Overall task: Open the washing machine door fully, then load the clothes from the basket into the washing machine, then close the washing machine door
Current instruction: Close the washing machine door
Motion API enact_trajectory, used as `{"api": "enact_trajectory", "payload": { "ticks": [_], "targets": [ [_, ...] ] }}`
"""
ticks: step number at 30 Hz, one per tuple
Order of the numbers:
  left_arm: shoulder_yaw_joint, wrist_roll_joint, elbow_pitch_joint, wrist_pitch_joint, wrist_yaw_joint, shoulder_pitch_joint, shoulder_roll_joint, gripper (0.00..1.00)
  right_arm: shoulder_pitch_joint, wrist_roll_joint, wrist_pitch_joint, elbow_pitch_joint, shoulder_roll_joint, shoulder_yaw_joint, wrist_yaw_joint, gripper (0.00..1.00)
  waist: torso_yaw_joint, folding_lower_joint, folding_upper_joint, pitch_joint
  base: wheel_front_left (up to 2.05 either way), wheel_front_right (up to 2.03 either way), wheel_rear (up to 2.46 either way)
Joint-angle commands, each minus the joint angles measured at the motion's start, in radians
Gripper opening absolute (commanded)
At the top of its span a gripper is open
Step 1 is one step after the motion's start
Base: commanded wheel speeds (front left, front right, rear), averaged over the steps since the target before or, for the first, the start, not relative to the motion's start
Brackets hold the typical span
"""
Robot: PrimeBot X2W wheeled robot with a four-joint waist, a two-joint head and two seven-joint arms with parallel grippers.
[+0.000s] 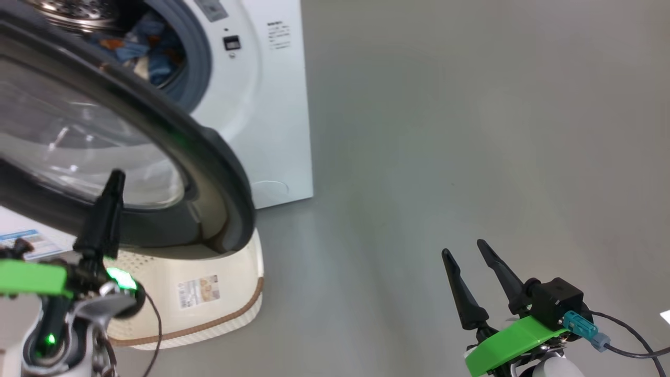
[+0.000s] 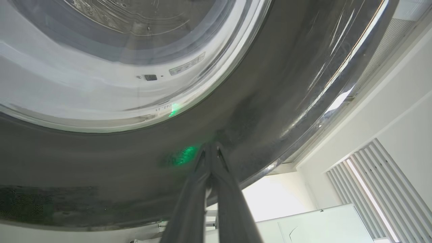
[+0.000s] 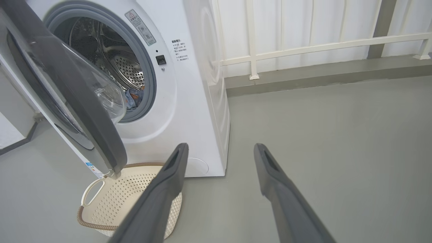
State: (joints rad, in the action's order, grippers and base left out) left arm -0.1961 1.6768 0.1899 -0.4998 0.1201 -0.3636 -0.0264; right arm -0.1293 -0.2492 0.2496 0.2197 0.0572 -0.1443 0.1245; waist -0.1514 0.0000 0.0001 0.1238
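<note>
Head view: washing machine door (image 1: 209, 157) stood half open, its free edge swung out over the basket (image 1: 230, 309) on the floor (image 1: 471, 131). Clothes (image 1: 152, 52) lay inside the drum of the washing machine (image 1: 272, 104), blue fabric with orange showing past the grey gasket. From the right wrist view, the part of the basket (image 3: 101, 202) that showed looked bare, so I judged loading done and closing the door to be the step in hand.

Key relation: the door lay directly ahead of the left fingers (image 1: 106, 207), between them and the drum opening. Left wrist view had the left fingers (image 2: 229, 192) pressed together, holding nothing, their tips at the glossy black ring of the door (image 2: 101, 168) just below the glass bowl and seemingly touching it. A push along the fingers' own line would, I reckoned, swing the door toward the machine front.

Left arm was much the nearer. The right fingers (image 1: 460, 293) hung spread wide and empty over bare floor, well apart from door and basket, pointing toward the machine's lower front corner in the right wrist view (image 3: 168, 182).
</note>
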Motion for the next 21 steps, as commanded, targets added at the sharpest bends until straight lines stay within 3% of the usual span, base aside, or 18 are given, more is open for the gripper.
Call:
{"api": "enact_trajectory", "payload": {
  "ticks": [1, 10, 11, 12, 13, 17, 21],
  "targets": [
    [-0.029, 0.007, -0.042, 0.005, 0.010, 0.009, -0.024, 0.00, -0.010, -0.002, 0.012, -0.023, -0.005, -0.023, 0.006, 1.00, 0.026, 0.0000, -0.0001, -0.023, 0.00, 0.00, 0.00],
    [-0.008, 0.047, -0.119, 0.071, 0.010, 0.126, -0.024, 0.00, 0.013, 0.004, 0.012, -0.020, -0.006, -0.021, 0.006, 1.00, 0.078, 0.0000, -0.0001, -0.061, 0.00, 0.00, 0.00],
    [-0.009, 0.049, -0.124, 0.082, 0.010, 0.138, -0.024, 0.06, 0.015, 0.004, 0.012, -0.019, -0.006, -0.021, 0.006, 1.00, 0.083, 0.0000, -0.0001, -0.063, 0.00, 0.00, 0.00],
    [-0.010, 0.048, -0.128, 0.093, 0.010, 0.149, -0.024, 0.60, 0.016, 0.003, 0.012, -0.019, -0.006, -0.023, 0.006, 1.00, 0.086, 0.0000, -0.0001, -0.065, 0.00, 0.00, 0.00],
    [-0.009, 0.050, -0.132, 0.102, 0.010, 0.159, -0.024, 1.00, 0.017, 0.003, 0.012, -0.018, -0.006, -0.025, 0.006, 1.00, 0.089, 0.0000, -0.0001, -0.066, 0.00, 0.00, 0.00],
    [-0.014, 0.046, -0.148, 0.152, 0.010, 0.188, -0.024, 1.00, 0.022, 0.004, 0.012, -0.018, -0.006, -0.024, 0.006, 1.00, 0.101, 0.0000, -0.0001, -0.073, 0.00, 0.00, 0.00],
    [-0.022, -0.058, -0.184, 0.202, 0.010, 0.205, -0.026, 1.00, 0.023, 0.005, 0.012, -0.019, -0.006, -0.022, 0.006, 1.00, 0.108, 0.0000, -0.0001, -0.074, 0.00, 0.00, 0.00]
  ]
}}
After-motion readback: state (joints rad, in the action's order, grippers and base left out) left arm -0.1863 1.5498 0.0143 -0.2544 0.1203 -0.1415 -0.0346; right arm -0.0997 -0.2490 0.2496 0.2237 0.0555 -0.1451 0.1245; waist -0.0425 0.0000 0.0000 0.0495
